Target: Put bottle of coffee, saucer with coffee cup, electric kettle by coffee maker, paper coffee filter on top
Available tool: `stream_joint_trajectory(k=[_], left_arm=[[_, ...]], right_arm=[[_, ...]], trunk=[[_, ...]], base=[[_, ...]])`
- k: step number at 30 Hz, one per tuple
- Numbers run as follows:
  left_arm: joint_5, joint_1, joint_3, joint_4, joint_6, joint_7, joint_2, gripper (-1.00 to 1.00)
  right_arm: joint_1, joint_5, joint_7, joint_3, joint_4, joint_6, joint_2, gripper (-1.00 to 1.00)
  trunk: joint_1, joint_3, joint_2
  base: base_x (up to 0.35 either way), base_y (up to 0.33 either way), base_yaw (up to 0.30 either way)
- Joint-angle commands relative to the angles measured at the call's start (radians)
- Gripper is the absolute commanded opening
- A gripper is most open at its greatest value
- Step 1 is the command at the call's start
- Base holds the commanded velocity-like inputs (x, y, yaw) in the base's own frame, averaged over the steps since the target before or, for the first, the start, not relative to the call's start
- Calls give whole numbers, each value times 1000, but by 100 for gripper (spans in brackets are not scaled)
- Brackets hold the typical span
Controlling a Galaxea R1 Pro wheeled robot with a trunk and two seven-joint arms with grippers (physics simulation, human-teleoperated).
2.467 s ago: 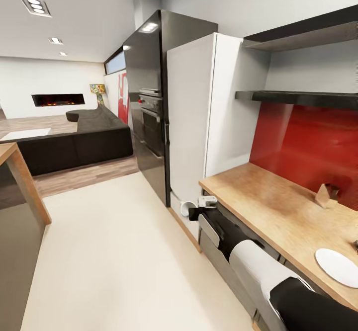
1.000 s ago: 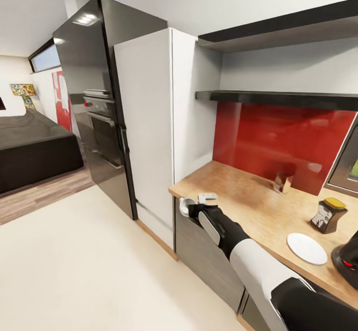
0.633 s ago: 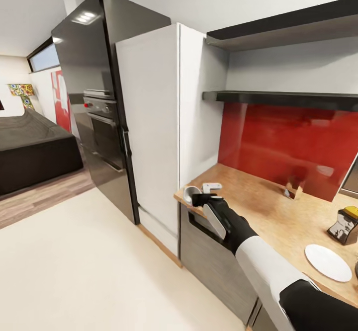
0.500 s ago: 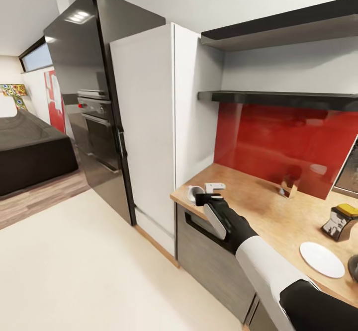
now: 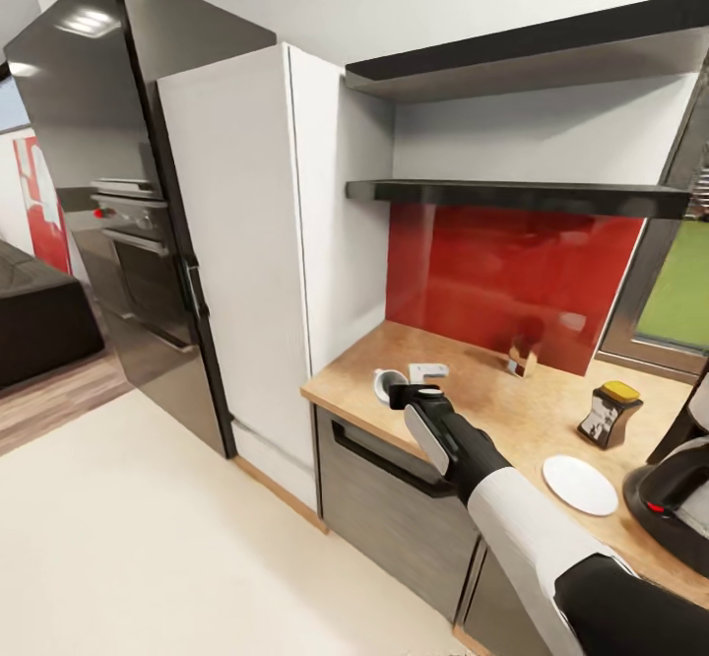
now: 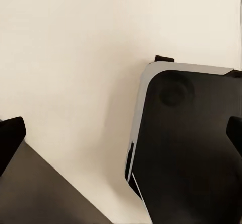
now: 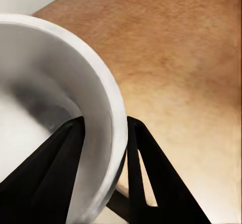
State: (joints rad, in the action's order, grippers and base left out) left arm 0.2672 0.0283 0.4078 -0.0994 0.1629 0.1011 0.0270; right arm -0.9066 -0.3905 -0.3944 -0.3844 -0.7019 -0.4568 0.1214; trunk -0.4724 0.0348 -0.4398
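My right gripper (image 5: 404, 389) is shut on the rim of a white coffee cup (image 5: 385, 381), holding it just above the left end of the wooden countertop (image 5: 492, 410). In the right wrist view one finger (image 7: 53, 183) is inside the coffee cup (image 7: 60, 93) and the other finger (image 7: 146, 176) is outside its wall. A white saucer (image 5: 580, 485) lies on the counter to the right. Behind it stands a dark jar with a yellow lid (image 5: 609, 414). A black appliance with a red light (image 5: 675, 493) sits at the far right edge. My left gripper (image 6: 121, 135) is open over the floor.
A small brown object (image 5: 520, 359) leans at the red backsplash (image 5: 512, 277). Two dark shelves (image 5: 512, 193) hang above the counter. A white tall cabinet (image 5: 256, 242) and a black oven column (image 5: 108, 193) stand to the left. Cream floor (image 5: 148, 548) spreads in front.
The whole view has swung to the right along the counter, bringing the jar, the saucer and the black appliance further into view. The cup stays held in my right gripper.
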Motion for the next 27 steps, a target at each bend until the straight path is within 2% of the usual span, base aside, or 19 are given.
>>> stream_joint_trajectory(k=[1,8,13,22,24,26,27], left_arm=[[11,1,6,1,4,3,-1,100],[11,1,6,1,4,0,-1,100],[13,1,5,1,4,-2,-2,100],[15,1,5,1,3,-4,8,100],[19,1,5,1,2,-4,9,100],[27,1,5,1,0,-4,10,100],[34,1,6,1,-2,-2,10,100]], right_arm=[[-1,-10,-9,-5,-1,-2,0,-100],[-1,-9,-9,-7,3,-3,6,-100],[-1,-11,-9,-5,83,-3,8,-100],[-1,-12,-9,-1,84,-5,1,-100],[-1,-12,-9,0,82,-32,2,-100],[-1,-13,-9,0,79,-89,3,-100],[-1,-14,-9,1,75,-140,3,-100]], trunk=[[-1,2,-2],[-1,2,-2],[-1,2,-2],[-1,3,-2],[-1,4,-2],[-1,4,-2],[-1,4,-2]], base=[[0,0,-265],[0,0,-248],[0,0,-237],[0,0,-271],[0,0,-273],[0,0,-274],[0,0,-274]])
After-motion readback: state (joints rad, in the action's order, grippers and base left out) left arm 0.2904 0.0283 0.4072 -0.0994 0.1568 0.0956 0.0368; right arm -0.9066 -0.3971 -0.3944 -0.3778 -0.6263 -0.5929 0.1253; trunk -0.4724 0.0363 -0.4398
